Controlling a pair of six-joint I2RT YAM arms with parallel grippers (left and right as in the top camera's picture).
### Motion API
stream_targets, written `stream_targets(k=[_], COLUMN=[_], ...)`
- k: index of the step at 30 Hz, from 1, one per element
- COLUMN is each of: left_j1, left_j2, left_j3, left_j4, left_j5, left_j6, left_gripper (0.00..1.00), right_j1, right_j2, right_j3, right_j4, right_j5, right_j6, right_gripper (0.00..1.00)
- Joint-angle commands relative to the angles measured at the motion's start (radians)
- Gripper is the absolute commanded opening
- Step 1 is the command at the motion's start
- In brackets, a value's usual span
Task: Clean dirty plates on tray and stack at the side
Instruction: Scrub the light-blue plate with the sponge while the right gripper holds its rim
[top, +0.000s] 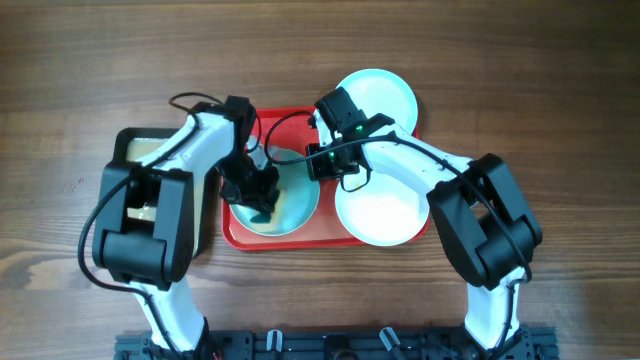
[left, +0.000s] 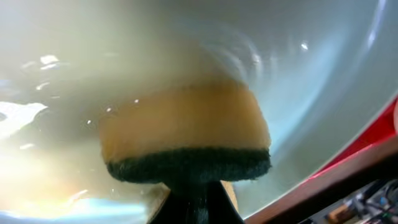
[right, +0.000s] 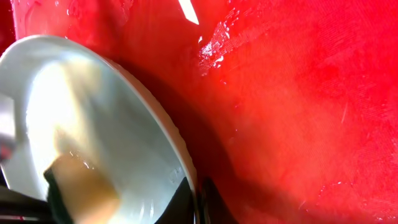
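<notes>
A pale light-blue plate (top: 297, 207) lies on the left half of the red tray (top: 240, 240). My left gripper (top: 262, 193) is shut on a yellow sponge with a dark green pad (left: 186, 127) and presses it onto the wet plate (left: 311, 74). My right gripper (top: 322, 168) is shut on that plate's right rim (right: 93, 106), one finger on each side (right: 196, 200). A white plate (top: 380, 212) lies on the tray's near right. Another pale plate (top: 377, 95) lies at its far right corner, overhanging the far rim.
A smaller black-rimmed tray with a beige inside (top: 135, 150) stands left of the red tray, partly under my left arm. The wet red tray floor (right: 298, 112) shows beside the held plate. Bare wooden table (top: 560, 90) surrounds everything.
</notes>
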Motion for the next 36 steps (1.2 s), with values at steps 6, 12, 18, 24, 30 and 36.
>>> stream_targets(k=[6,12,18,24,30,36], left_j1=[-0.056,-0.099,-0.111,-0.108,-0.107,-0.109], left_j2=[0.033,0.026,0.019,0.019,0.019,0.018], left_j3=[-0.023,-0.008,0.023,0.023,0.023,0.023], left_j4=[0.241,0.266,0.349,0.468,0.328,0.210], left_j5=[-0.603,-0.691,-0.010,-0.496,-0.823,-0.076], left_j6=[-0.556,-0.678,-0.263,-0.520,-0.777,-0.310], left_gripper=[0.04,0.04,0.04,0.04,0.04,0.04], right_j1=[-0.011,-0.011,-0.011,-0.011,-0.011,-0.011], right_j2=[0.016,0.016,0.016,0.016,0.016,0.016], right_j3=[0.002,0.002,0.002,0.002,0.002,0.002], right_j4=[0.018,0.017,0.013,0.009,0.010,0.010], right_j5=[-0.008,-0.005,-0.010,-0.010,-0.009,-0.010], right_j6=[0.019,0.019,0.019,0.019,0.019,0.019], right_gripper=[0.04,0.04,0.04,0.04,0.04,0.04])
